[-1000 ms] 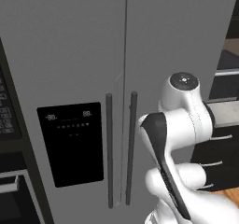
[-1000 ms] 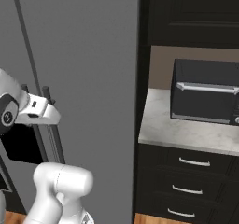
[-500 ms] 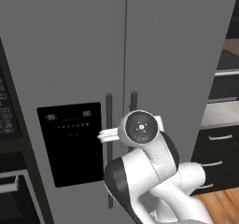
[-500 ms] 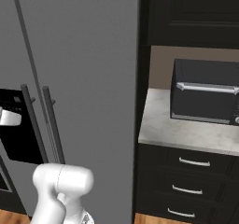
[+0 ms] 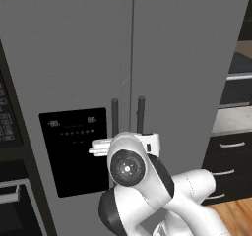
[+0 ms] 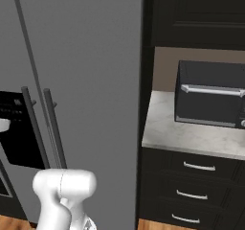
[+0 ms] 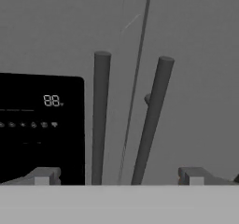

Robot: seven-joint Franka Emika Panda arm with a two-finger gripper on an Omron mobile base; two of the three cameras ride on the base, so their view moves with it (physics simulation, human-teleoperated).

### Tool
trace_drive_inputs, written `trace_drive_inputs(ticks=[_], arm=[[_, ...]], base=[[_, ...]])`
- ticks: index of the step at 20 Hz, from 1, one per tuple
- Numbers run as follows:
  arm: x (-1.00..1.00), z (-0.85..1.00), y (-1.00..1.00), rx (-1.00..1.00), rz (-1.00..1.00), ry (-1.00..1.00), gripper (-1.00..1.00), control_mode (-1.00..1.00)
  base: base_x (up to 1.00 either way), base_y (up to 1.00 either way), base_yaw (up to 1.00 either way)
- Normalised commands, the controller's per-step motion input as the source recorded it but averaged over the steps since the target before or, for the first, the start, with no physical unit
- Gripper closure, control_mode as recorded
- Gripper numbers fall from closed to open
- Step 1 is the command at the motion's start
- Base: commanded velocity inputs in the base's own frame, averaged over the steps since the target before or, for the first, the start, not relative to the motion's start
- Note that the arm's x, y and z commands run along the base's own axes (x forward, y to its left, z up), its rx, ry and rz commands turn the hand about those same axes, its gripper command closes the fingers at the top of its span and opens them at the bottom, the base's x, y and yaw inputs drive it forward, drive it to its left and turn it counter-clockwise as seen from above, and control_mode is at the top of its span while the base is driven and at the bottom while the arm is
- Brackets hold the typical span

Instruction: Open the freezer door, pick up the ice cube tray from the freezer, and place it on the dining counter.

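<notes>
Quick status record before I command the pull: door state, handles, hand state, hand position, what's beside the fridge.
freezer door: shut, black dispenser panel on its lower half
freezer handle: dark upright bar, just left of the centre seam
other door's handle: matching bar right of the seam
hand: open, holding nothing
hand position: in front of the two handles, both bars between the fingertips in the hand view, no contact visible
ice cube tray: unseen behind the shut door
beside fridge: black oven on a pale counter over dark drawers

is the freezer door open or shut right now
Shut. The freezer door lies flush with the plain door beside it, only a thin seam between, and its handle is untouched.
</notes>
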Motion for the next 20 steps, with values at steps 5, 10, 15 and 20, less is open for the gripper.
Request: trace_drive_inputs(ticks=[5, 10, 15, 20], arm=[[0.21, -0.47, -0.23, 0.01, 0.07, -0.37, -1.00, -1.00], [0.33, -0.43, -0.42, 0.06, 0.07, -0.33, -1.00, -1.00], [0.51, -0.46, -0.30, 0.05, 0.08, -0.18, -1.00, -1.00], [0.77, -0.39, -0.09, 0.04, 0.09, -0.06, -1.00, -1.00]], base=[[0.00, 0.00, 0.00], [0.00, 0.00, 0.00], [0.00, 0.00, 0.00], [0.00, 0.00, 0.00]])
